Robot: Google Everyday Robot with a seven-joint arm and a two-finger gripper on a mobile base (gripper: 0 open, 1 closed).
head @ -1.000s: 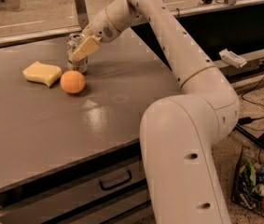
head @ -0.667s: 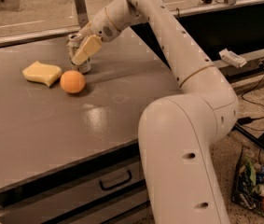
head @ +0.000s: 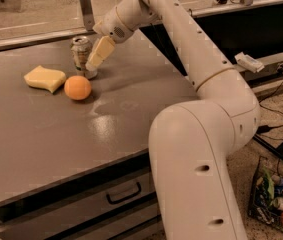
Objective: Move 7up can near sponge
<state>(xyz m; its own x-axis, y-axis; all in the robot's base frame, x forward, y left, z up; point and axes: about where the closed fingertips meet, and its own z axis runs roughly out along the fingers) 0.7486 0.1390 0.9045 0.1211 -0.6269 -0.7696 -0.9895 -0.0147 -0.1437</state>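
Judging by its pose, the gripper (head: 92,63) is at the release step, backing away from the upright 7up can (head: 80,49) just behind the orange ball (head: 77,87). It is open and holds nothing. Next likely comes the empty gripper's retreat from the can.
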